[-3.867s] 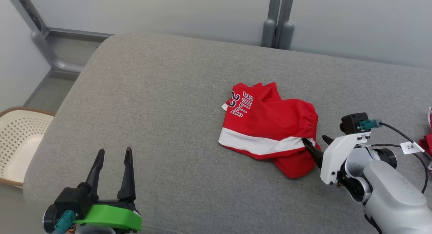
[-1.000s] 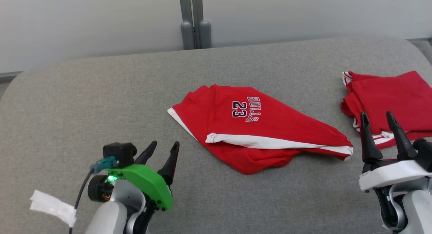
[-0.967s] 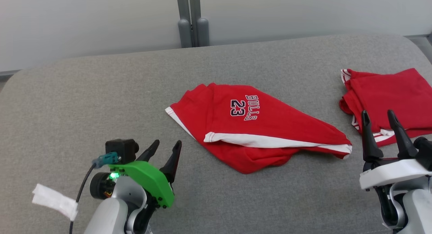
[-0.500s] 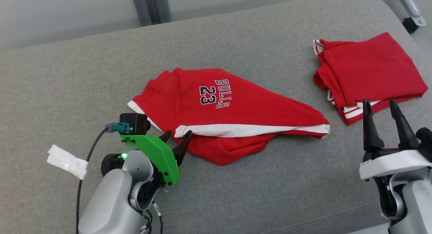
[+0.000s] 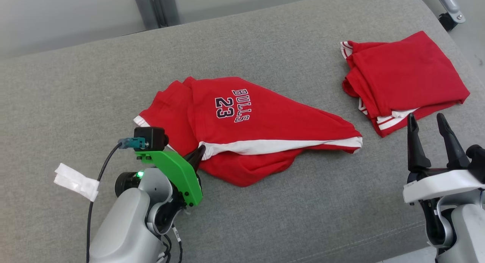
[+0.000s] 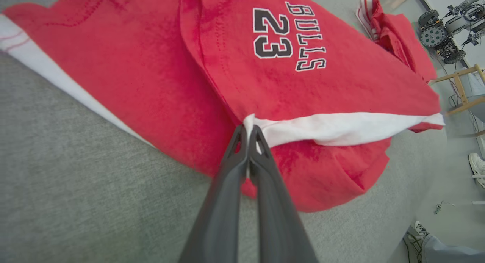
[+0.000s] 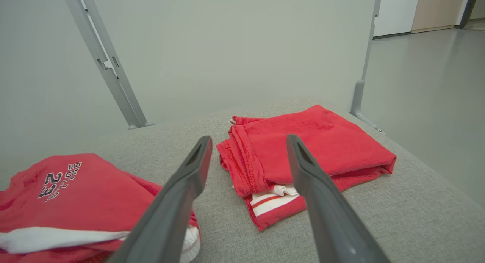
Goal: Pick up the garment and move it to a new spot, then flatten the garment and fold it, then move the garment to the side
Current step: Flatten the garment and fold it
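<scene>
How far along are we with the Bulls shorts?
Not done yet: the garment lies on the grey cushion beside a folded red pile. In hand: left gripper is shut on its white hem corner; right gripper hangs open, empty. Left: it is rumpled and doubled over, so flattening, folding and moving aside remain.

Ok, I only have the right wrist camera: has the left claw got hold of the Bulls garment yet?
Observer: Yes, the left claw is shut on the white trim of the Bulls garment, at the trim's end.
Operator: Lifted at all?
Observer: No, in the head view it lies on the grey cushion, folded over itself.
Operator: Anyone close by?
Observer: A person's foot shows beside the cushion in the left wrist view.
</scene>
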